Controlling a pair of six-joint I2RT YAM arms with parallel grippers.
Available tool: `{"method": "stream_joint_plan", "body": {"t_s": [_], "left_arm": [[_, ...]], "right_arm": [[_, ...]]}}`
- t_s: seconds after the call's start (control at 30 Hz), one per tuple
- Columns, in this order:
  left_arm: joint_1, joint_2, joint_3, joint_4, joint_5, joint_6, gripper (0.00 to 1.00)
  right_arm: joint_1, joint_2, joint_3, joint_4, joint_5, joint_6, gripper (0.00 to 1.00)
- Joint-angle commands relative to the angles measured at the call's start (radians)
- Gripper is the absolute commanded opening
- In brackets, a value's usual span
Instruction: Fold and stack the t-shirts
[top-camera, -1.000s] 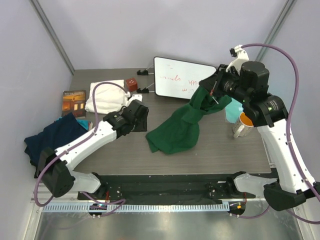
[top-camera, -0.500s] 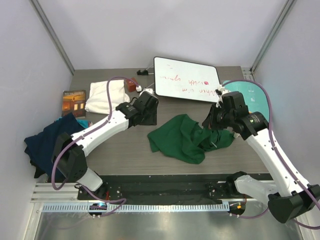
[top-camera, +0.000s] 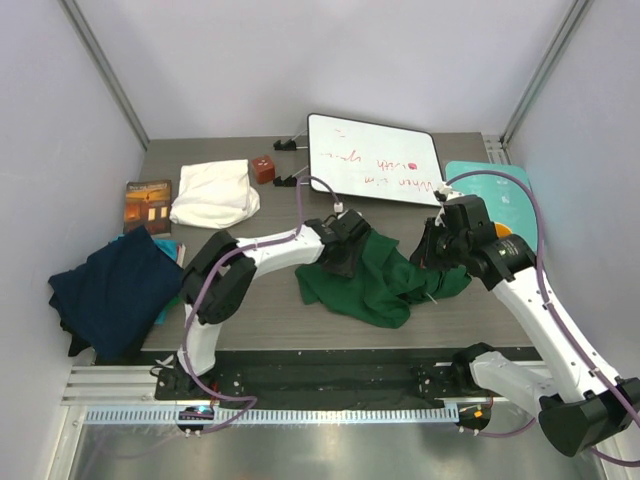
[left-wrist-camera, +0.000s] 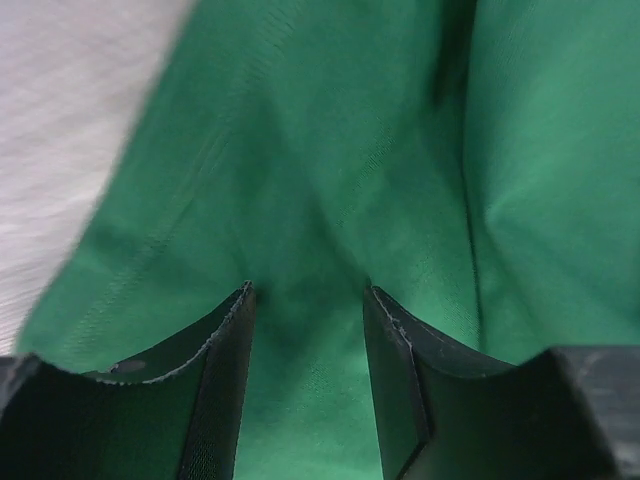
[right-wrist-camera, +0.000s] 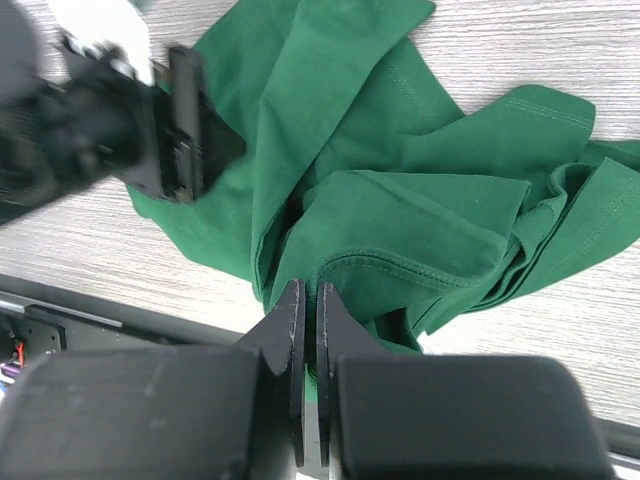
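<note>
The dark green t-shirt (top-camera: 372, 285) lies crumpled in the middle of the table. My left gripper (top-camera: 347, 252) is down on its upper left edge. In the left wrist view that gripper (left-wrist-camera: 308, 292) is open, its fingers pressed into the green cloth (left-wrist-camera: 330, 150) with cloth lying flat between them. My right gripper (top-camera: 433, 267) is shut on a fold at the shirt's right side; the right wrist view shows the hemmed fold (right-wrist-camera: 400, 225) pinched between the jaws (right-wrist-camera: 308, 292). The navy t-shirt (top-camera: 112, 288) lies bunched at the far left. The cream-white t-shirt (top-camera: 213, 192) sits folded at the back left.
A whiteboard (top-camera: 375, 160) stands at the back centre with a small red-brown cube (top-camera: 263, 168) to its left. A teal board (top-camera: 503, 190) lies at the back right, and an orange bit of the mug (top-camera: 503, 231) shows behind my right arm. A brown book (top-camera: 148, 203) lies by the white shirt.
My right gripper brought the green shirt down from the air onto the table. My left arm swung right from beside the white shirt onto the green shirt, and its jaws narrowed somewhat.
</note>
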Motion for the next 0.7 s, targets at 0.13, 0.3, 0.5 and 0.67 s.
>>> {"method": "stream_joint_plan", "body": {"t_s": [0.13,0.3,0.5,0.67], "left_arm": [[-0.006,0.002,0.011,0.064,-0.008,-0.009,0.46],[-0.006,-0.027,0.067,0.064,-0.035,0.014,0.53],[-0.003,0.067,0.31,-0.034,-0.029,0.046,0.55],[-0.003,0.122,0.41,-0.068,-0.016,0.04,0.54]], "right_arm": [[0.006,0.008,-0.016,0.047,0.021,-0.028,0.01],[0.006,0.017,-0.016,0.056,0.022,-0.031,0.01],[0.006,0.019,-0.019,0.058,0.021,-0.034,0.01],[0.006,0.014,-0.023,0.058,0.029,-0.042,0.01]]}}
